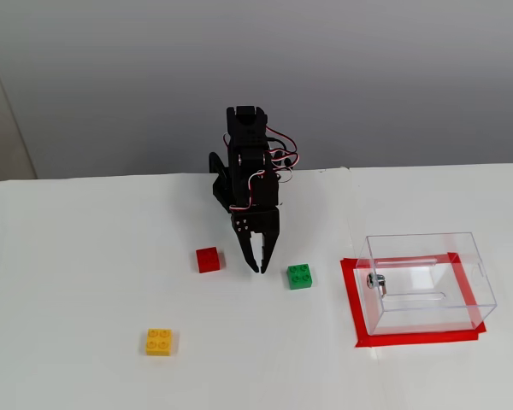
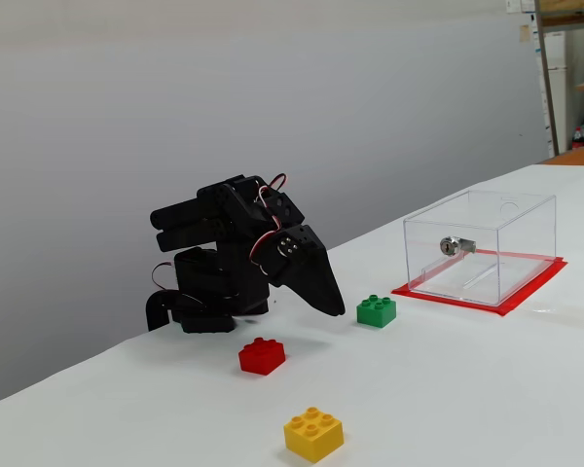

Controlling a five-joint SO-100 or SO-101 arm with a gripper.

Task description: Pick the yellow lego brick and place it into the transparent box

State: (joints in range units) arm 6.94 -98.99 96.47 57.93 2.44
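Right now the gripper point(image 1: 260, 268) is almost closed, holds nothing, and points down at the white table point(image 1: 68, 282). The black arm point(image 2: 224, 258) is folded low behind it. Next to the gripper sit the red brick point(image 1: 208, 259) and the green brick point(image 1: 299, 276). The yellow lego brick point(image 1: 160, 341) lies farther out, well apart from the gripper. The transparent box point(image 1: 427, 282) stands beyond the green brick, on red tape point(image 1: 352, 299).

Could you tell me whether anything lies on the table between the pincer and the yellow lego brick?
Nothing: in both fixed views, only bare white table separates the pincer from the yellow lego brick; the red brick sits off that line.
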